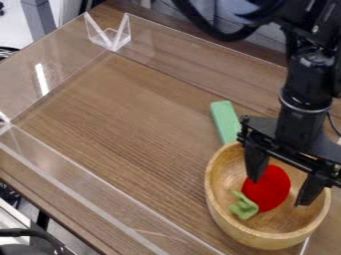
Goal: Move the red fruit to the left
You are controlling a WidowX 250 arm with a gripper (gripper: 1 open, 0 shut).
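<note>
The red fruit [268,188] is a small round bright red toy with a light green stem piece [244,208] at its lower left. It lies inside the wooden bowl [228,215] at the lower right of the table. My gripper [284,174] points straight down over the bowl, open, with its two black fingers [253,162] straddling the fruit on either side. The fingers reach down inside the bowl's rim. Whether they touch the fruit cannot be told.
A flat light-green oblong block [225,122] lies just behind the bowl, to its upper left. The wooden table [120,120] is ringed by a low clear plastic wall [54,179], with a clear corner bracket [110,35] at the back.
</note>
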